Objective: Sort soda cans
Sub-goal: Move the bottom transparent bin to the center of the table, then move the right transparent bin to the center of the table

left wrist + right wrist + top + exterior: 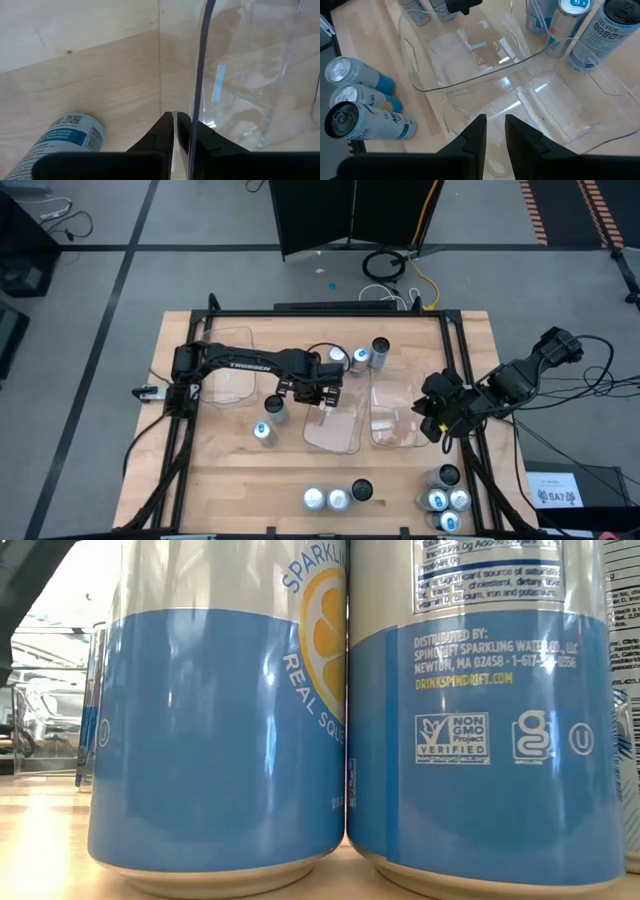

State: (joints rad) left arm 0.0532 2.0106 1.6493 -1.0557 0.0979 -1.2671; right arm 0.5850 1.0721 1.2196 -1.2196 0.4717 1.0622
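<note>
Left gripper [322,394] at mid-desk: fingers nearly closed on the rim of a clear tray [202,75]; a grip on the wall is judged, not certain. Tray best slid slowly, kept flat, clear of the upright can [277,409] nearby. Right gripper [494,131] waits over the right tray [398,423], fingers slightly parted, empty. Soda cans [337,498] are scattered in clusters on the wooden desk [220,480]. Grey floor and cables are noted beyond.

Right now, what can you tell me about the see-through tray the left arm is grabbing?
The clear plastic tray sits flat on the wooden table, near its middle, open side up. It looks thin and glossy, with rounded corners, and seems empty. The left gripper is pinching its thin rim. A second clear tray lies right beside it.
</note>
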